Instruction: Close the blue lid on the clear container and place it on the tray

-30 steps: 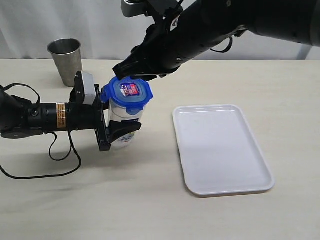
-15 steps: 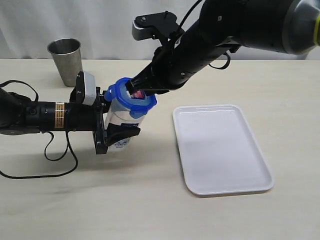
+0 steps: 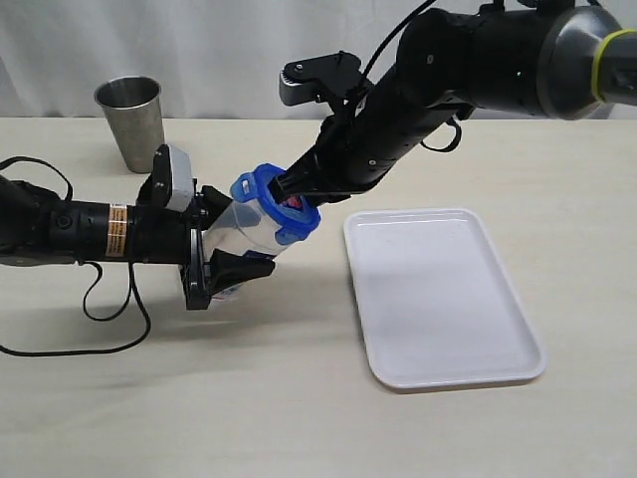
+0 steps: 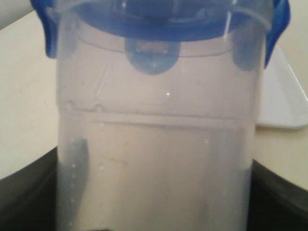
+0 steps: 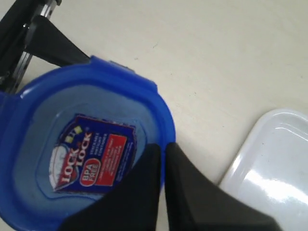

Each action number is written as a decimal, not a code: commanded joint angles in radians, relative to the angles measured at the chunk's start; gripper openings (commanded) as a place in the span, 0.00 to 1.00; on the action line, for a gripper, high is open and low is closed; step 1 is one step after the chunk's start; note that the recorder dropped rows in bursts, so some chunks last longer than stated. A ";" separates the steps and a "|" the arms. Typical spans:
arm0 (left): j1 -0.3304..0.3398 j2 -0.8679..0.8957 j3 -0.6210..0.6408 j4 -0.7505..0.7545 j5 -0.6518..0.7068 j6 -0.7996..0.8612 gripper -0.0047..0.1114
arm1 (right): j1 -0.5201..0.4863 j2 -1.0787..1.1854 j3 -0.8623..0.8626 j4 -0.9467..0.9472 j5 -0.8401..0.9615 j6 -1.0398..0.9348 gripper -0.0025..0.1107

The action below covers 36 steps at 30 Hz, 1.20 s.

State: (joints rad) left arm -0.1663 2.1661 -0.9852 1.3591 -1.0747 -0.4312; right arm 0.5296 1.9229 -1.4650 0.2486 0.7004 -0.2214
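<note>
Tipped frame-right since earlier, the clear container (image 3: 254, 227) sits clamped in left gripper (image 3: 235, 239); closed right gripper (image 3: 292, 183) presses blue lid (image 3: 299, 221). Harder pushing may wrench it loose.

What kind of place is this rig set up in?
Probably a lab or demo bench, not a real kitchen: a plain beige tabletop, a white curtain behind it, and only a few staged props, namely a steel cup, a white tray and a clear container.
</note>
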 commanded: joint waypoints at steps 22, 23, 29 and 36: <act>-0.009 -0.013 -0.005 0.016 0.144 -0.017 0.04 | 0.034 -0.095 -0.046 0.204 0.008 0.023 0.45; -0.009 -0.013 -0.005 0.016 0.144 -0.017 0.04 | 0.039 -0.080 -0.070 0.195 0.020 0.031 0.45; -0.009 -0.013 -0.005 0.016 0.142 -0.017 0.04 | 0.078 0.006 -0.170 -0.001 0.131 0.164 0.39; -0.009 -0.013 -0.005 0.009 0.142 -0.015 0.04 | 0.117 0.052 -0.174 -0.060 0.133 0.208 0.39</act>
State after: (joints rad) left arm -0.1741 2.1471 -0.9928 1.3590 -0.9818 -0.4454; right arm 0.6305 1.9549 -1.6389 0.2103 0.8214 -0.0402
